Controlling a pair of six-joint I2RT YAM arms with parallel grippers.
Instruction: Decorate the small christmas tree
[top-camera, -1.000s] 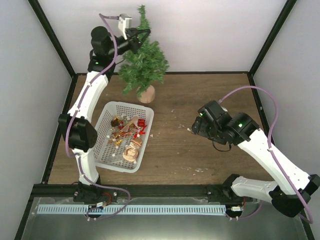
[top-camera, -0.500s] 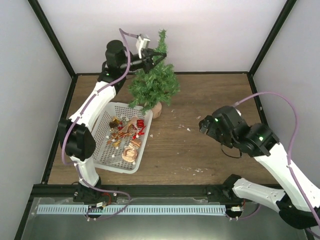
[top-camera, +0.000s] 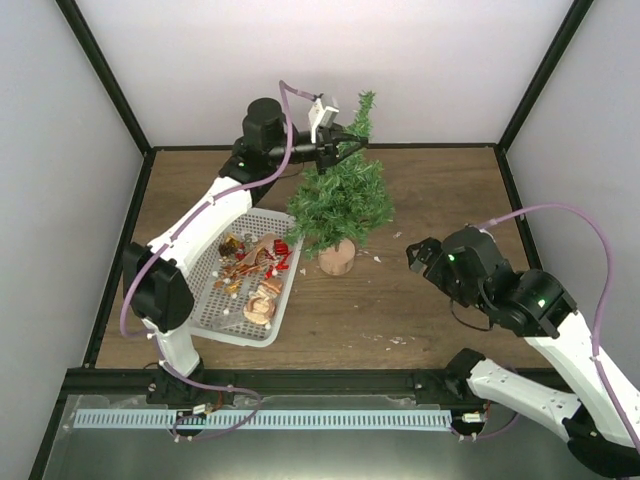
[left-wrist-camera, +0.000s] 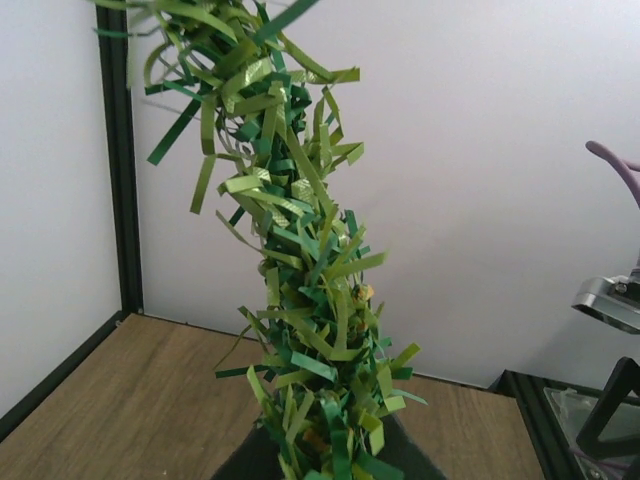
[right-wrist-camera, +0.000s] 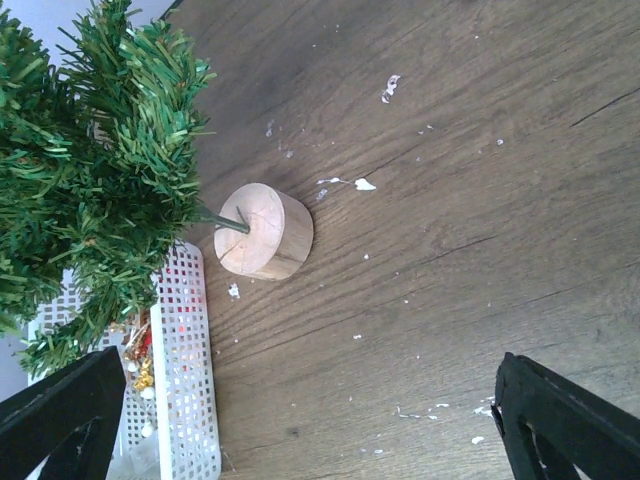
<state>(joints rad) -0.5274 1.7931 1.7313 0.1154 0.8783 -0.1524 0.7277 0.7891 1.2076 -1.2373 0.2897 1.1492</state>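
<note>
The small christmas tree stands upright on its round wooden base, just right of the white basket. My left gripper is shut on the tree's upper stem, just below the pointed top. In the left wrist view the bristly tip rises from between the dark fingers. My right gripper hovers open to the right of the tree, holding nothing. The right wrist view shows its fingers spread wide over bare wood, with the base and foliage at the upper left.
The basket holds several red, gold and tan ornaments. Its mesh rim lies right beside the tree's base. White flecks dot the wooden table. Black frame posts and white walls enclose the table.
My left arm has carried the tree from the back of the table rightward and nearer, to the basket's right side. The right arm has moved slightly to the right, still open.
</note>
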